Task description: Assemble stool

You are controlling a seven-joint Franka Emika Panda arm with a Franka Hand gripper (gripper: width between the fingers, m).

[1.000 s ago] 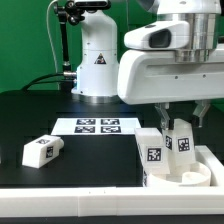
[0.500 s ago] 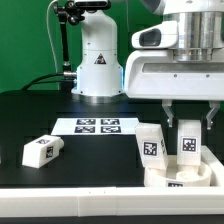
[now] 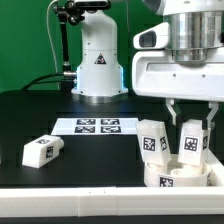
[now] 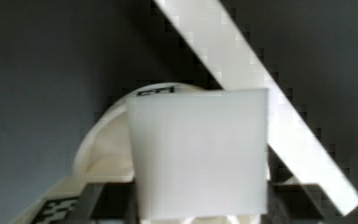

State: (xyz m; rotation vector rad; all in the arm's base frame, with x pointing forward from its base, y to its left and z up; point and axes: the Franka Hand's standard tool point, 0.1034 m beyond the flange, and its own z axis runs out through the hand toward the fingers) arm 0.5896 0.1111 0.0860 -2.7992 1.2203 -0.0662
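Arm: stays at one height above the seat [image 3: 180, 175], wrist vertical. Hand [image 3: 192, 135]: pinching a leg [image 3: 193, 142] upright over the seat, at the near table [image 3: 90, 160] edge. Second leg [image 3: 152, 140] stands on the seat beside it; third [image 3: 42, 150] lies far from the seat. Risk: held leg tilts or cross-threads; jolt could topple its neighbour

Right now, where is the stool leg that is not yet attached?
The loose leg lies on the black table at the exterior view's left, in front of and left of the marker board, apart from the seat.
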